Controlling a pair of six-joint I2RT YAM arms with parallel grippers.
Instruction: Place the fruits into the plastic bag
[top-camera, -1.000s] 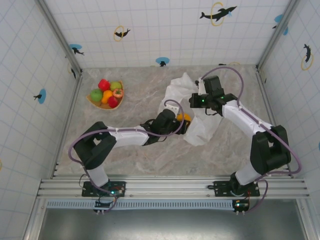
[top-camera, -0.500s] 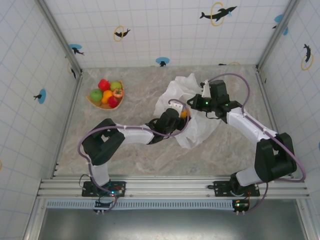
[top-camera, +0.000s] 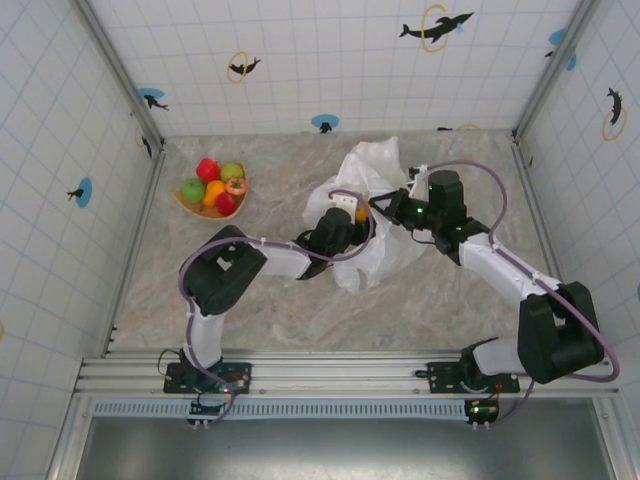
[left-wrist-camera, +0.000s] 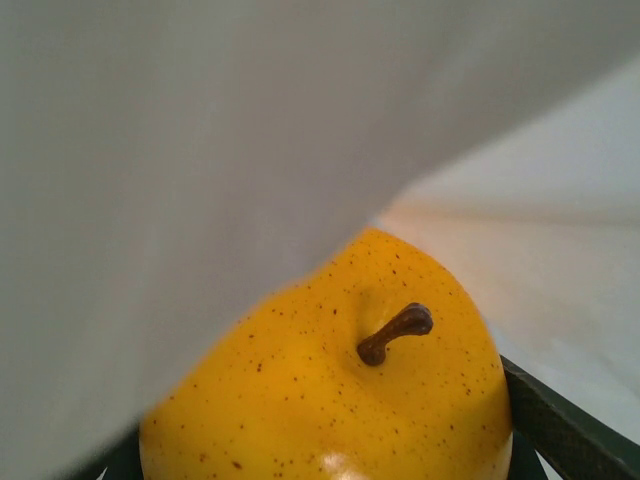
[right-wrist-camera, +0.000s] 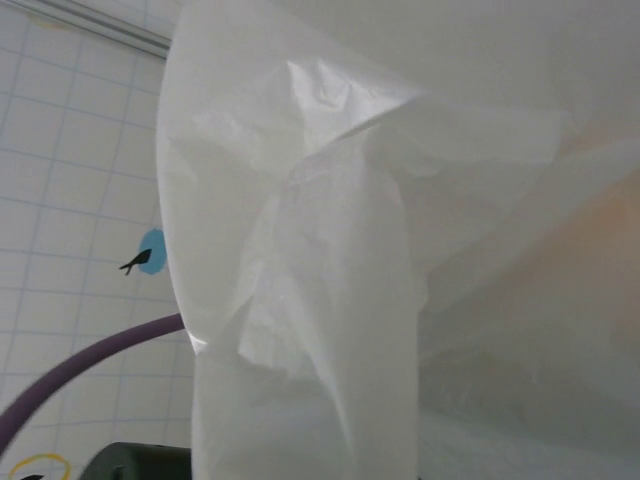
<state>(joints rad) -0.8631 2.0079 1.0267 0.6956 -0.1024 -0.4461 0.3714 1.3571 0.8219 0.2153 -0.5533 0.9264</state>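
Left claw (top-camera: 352, 213): grasping the yellow pear (left-wrist-camera: 330, 390) from below, stem end forward. It is reached out to the bag's mouth so the fruit can go in without touching the worktop (top-camera: 430, 300).
Yellow pear: at the bag's opening, partly under the film. In the left wrist view a white sheet hangs over its upper left side, while pale bag interior shows open ahead on the right.
Right claw (top-camera: 385, 203): clenched, and by the look of it pinching the bag's rim. The film rises to a peak at this claw, which I judge is what props the mouth open for the other arm.
Plastic bag (top-camera: 375, 165): crumpled in the middle of the worktop, between the two claws. One side is lifted and the rest slumps on the surface (the right wrist camera sees folds of it right up close).
Other fruits (top-camera: 213, 187): red, green and orange pieces heaped together, well apart from the bag to its left.
Tray (top-camera: 184, 203): the tan dish that carries them at the far left of the worktop, so each can be picked in turn.
Step in hand: carrying the pear through the mouth; letting go looks about due.
Progress: early, since most fruits lie in the tray.
Risk: the loose film could drape over the pear and block its drop.
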